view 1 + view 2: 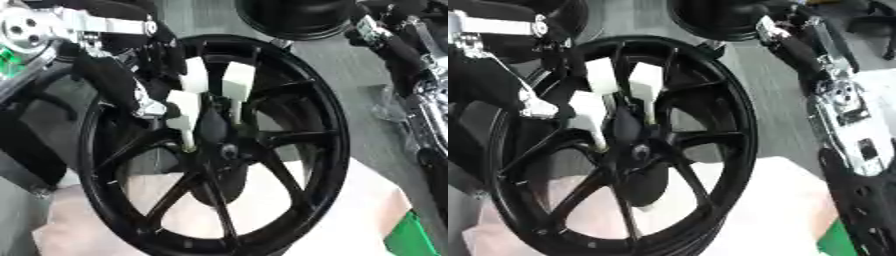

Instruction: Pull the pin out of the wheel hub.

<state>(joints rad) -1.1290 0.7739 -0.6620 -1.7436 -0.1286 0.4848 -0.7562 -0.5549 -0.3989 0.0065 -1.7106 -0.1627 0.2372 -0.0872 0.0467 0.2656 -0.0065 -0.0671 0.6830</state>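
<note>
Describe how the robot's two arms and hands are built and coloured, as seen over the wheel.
The left arm is black with silver metal joints and a round silver disc near the top corner. Its robot hand has black segments. The right arm is also black, with silver plates, bolts and dark cabling along its side. Its hand has dark fingers.

Soft, even overhead light leaves both views slightly blurred. The black wheel (214, 145) shows faint rim sheen, silver arm joints (26, 30) glare, and the pale surface (754, 210) looks washed out.
</note>
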